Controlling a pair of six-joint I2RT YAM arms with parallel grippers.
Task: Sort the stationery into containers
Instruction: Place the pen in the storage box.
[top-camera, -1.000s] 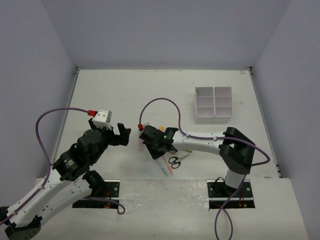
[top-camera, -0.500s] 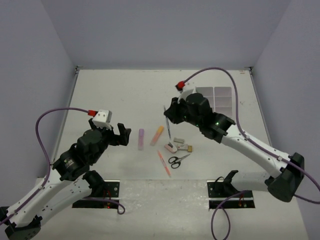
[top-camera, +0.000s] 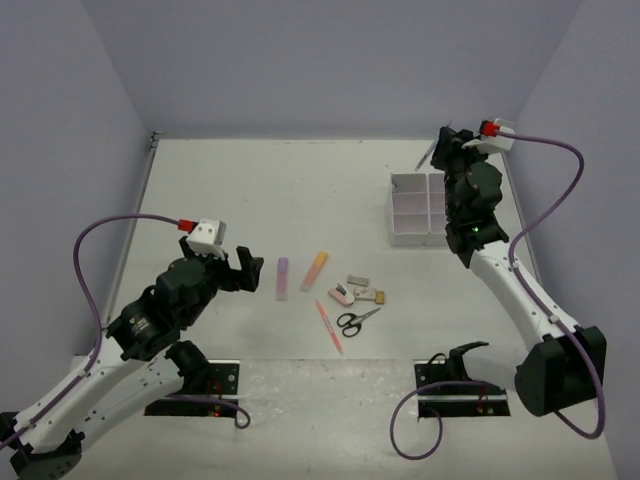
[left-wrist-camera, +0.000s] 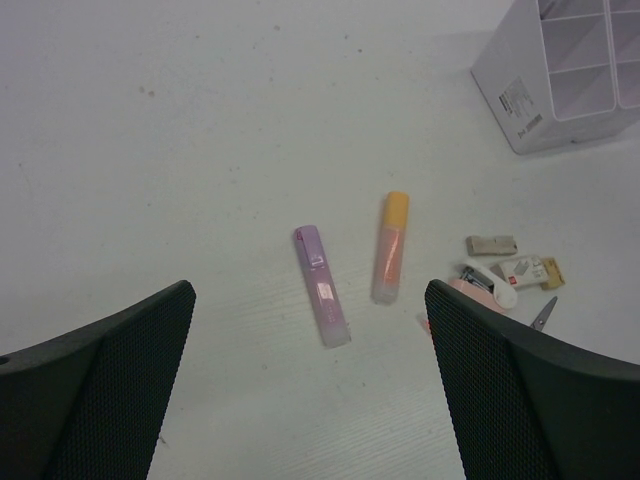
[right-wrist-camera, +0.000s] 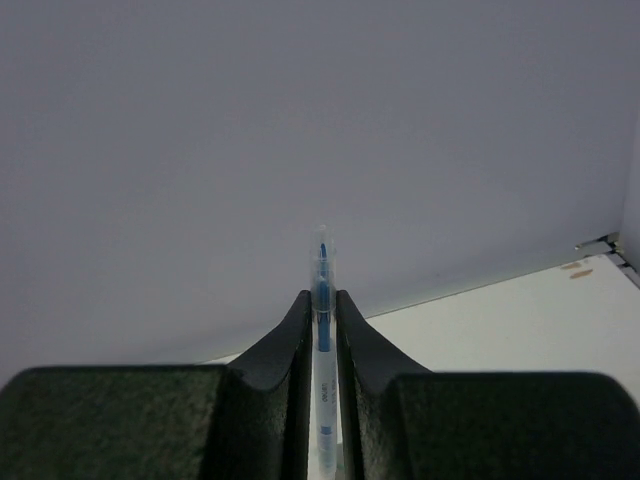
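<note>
Aloft, the right tool (right-wrist-camera: 321, 305) pinches a thin pen (right-wrist-camera: 322, 265) (tip jutting out) near the organiser box (top-camera: 415, 238).

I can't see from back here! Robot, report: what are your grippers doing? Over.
Left gripper open, empty. Right gripper shut on thin pen, up by organiser box. Nothing seen blocking box.

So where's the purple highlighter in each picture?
Top external: the lilac highlighter lies a little left of centre, just below the middle.
Left wrist: near the middle of the picture.
Right wrist: not in it.
Shared landmark: the orange highlighter lies just to its right in both views that show it.
</note>
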